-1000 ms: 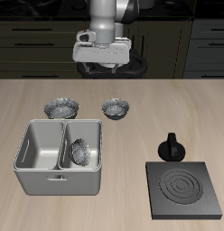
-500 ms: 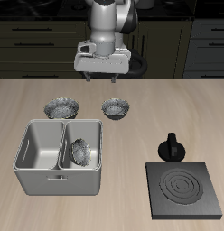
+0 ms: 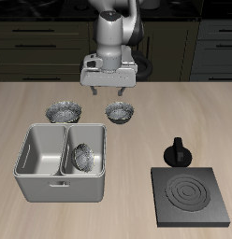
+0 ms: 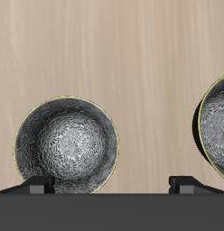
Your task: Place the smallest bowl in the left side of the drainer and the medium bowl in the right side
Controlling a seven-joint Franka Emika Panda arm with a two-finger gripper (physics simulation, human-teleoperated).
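The smallest bowl (image 3: 84, 158) leans tilted inside the drainer (image 3: 38, 187), in the compartment nearer the stove plate (image 3: 190, 195). The medium bowl (image 3: 121, 113) sits upright on the worktop (image 3: 183, 112) behind the drainer, the largest bowl (image 3: 64, 112) near it. Above the medium bowl hangs the claw (image 3: 109, 91), spread wide, gripping nothing.

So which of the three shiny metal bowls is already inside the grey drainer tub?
The shiny silver-grey metal bowl leaning tilted in the grey two-compartment drainer; the other two bowls sit on the table behind it.
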